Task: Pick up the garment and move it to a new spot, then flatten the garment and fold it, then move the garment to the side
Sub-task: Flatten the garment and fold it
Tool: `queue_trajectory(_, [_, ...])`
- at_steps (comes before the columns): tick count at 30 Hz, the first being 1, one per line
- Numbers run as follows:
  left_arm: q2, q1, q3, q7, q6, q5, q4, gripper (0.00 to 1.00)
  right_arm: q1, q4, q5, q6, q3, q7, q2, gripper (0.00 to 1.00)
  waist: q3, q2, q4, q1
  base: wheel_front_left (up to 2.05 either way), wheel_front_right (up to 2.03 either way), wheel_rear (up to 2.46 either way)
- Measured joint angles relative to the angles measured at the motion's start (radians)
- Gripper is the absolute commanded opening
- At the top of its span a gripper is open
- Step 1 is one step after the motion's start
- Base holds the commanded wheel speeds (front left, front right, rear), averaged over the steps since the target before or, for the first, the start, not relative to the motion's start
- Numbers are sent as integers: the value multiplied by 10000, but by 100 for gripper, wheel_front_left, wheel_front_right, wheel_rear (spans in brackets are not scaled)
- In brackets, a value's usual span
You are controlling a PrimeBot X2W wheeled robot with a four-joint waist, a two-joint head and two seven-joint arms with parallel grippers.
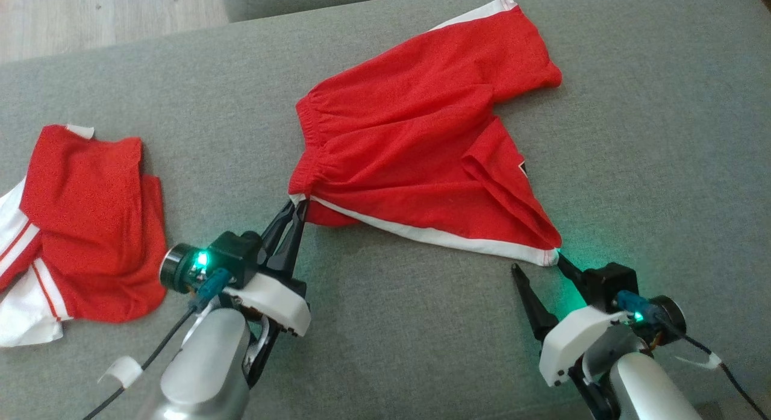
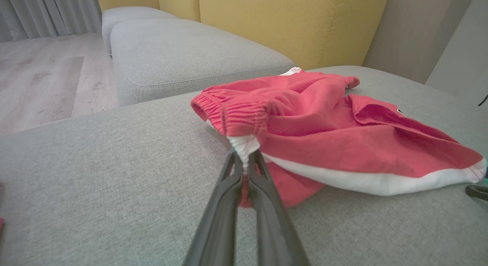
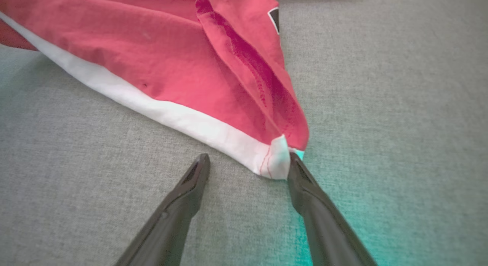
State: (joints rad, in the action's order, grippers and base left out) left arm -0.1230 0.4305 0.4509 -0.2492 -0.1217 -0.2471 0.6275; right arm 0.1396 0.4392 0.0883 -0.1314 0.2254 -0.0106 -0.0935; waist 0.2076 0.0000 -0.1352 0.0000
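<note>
I am pinching the white waistband corner of the red shorts (image 1: 421,137) with my left gripper (image 1: 299,204), its fingers closed tight on the cloth just left of centre. My right gripper (image 1: 538,262) is standing spread apart at the lower right, one fingertip touching the white hem corner. The shorts are lying rumpled across the middle of the grey cushion (image 1: 385,347). Another red-and-white garment (image 1: 84,227) is lying at the far left.

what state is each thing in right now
red shorts: rumpled, lying partly spread, one waistband corner pinched
left end effector: shut on that waistband corner
right end effector: open, at the hem corner, not gripping
second red garment: folded, lying apart, untouched
</note>
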Motion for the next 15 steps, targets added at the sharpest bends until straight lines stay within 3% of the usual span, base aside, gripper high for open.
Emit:
queue_trajectory(1, [0,0,12,0,0,0,0,0,6,21,31,0,-21,-8,15,100,-4,0,5,0,0,0,0])
queue_trajectory(2, [0,0,21,0,4,0,0,0,19,56,134,0,-36,-42,29,91,-10,0,9,0,0,0,0])
queue_trajectory(3, [-2,0,27,0,36,-2,2,0,37,75,205,0,-44,-73,40,52,-17,0,10,0,0,0,0])
queue_trajectory(4, [-4,0,31,0,67,-4,2,0,54,96,234,0,-61,-73,42,23,-25,0,8,0,0,0,0])
queue_trajectory(5, [-8,0,35,0,77,-12,2,0,70,115,263,0,-79,-73,46,0,-38,0,3,0,0,0,0])
queue_trajectory(15, [-69,-52,104,0,88,-115,44,0,100,-102,759,0,-232,165,82,0,-452,0,-124,0,0,0,0])
